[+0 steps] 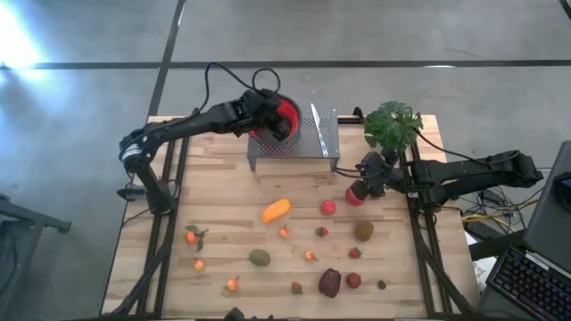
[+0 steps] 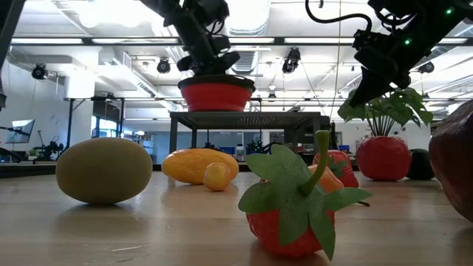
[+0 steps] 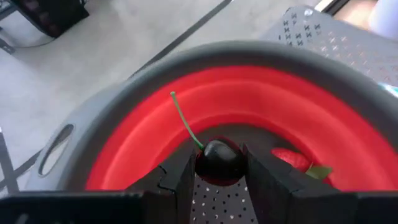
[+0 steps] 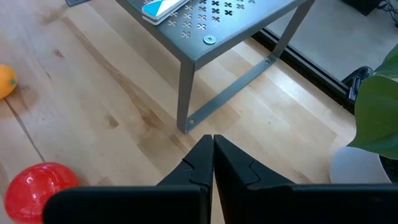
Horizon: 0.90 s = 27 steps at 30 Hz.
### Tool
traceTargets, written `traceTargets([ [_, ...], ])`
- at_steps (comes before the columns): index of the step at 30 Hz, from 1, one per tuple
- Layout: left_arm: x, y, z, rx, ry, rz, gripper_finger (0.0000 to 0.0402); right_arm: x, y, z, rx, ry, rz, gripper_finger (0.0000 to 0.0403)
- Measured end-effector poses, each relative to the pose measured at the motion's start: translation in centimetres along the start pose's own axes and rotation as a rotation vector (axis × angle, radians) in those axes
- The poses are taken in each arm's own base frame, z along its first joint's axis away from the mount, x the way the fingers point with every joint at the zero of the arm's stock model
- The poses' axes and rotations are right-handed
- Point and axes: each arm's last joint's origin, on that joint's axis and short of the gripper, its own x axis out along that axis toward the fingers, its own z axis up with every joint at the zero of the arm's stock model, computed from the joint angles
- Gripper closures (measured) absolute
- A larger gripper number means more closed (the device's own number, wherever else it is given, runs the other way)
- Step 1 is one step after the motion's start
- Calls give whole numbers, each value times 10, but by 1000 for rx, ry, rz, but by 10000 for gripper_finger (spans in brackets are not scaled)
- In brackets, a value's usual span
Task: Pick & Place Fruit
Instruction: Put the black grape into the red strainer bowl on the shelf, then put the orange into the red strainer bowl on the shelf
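Your dark cherry (image 3: 219, 159) hangs pinched in the left gripper (image 3: 219, 177) over the red-lined bowl (image 3: 155, 124), where a strawberry (image 3: 292, 159) already lies. Most fruit still waits on the table (image 1: 223, 223). The right gripper (image 4: 212, 163) is pressed together, empty.

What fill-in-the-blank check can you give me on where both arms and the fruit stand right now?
1. The left gripper holds a dark ____ with a green stem between its fingers.
2. It hangs over the red-lined bowl, which stands on the perforated metal ____.
3. The right gripper has its fingers ____, with nothing between them.
4. Already lying in the bowl is a red ____.

Missing words: cherry; stand; shut; strawberry.
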Motion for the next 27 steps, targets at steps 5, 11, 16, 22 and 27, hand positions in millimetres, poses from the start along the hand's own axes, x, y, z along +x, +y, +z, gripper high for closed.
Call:
traceTargets([
  [5, 1, 0, -2, 9, 20, 3, 275, 0, 0, 0, 0, 0, 0, 394],
  [11, 1, 0, -4, 14, 35, 5, 275, 0, 0, 0, 3, -3, 2, 394],
  [16, 1, 0, -7, 21, 59, 8, 271, 0, 0, 0, 3, -4, 2, 394],
  [22, 1, 0, -7, 24, 65, -7, 239, 0, 0, 0, 3, -4, 2, 394],
  [27, 1, 0, -7, 48, 73, -10, 211, 0, 0, 0, 3, -4, 2, 394],
])
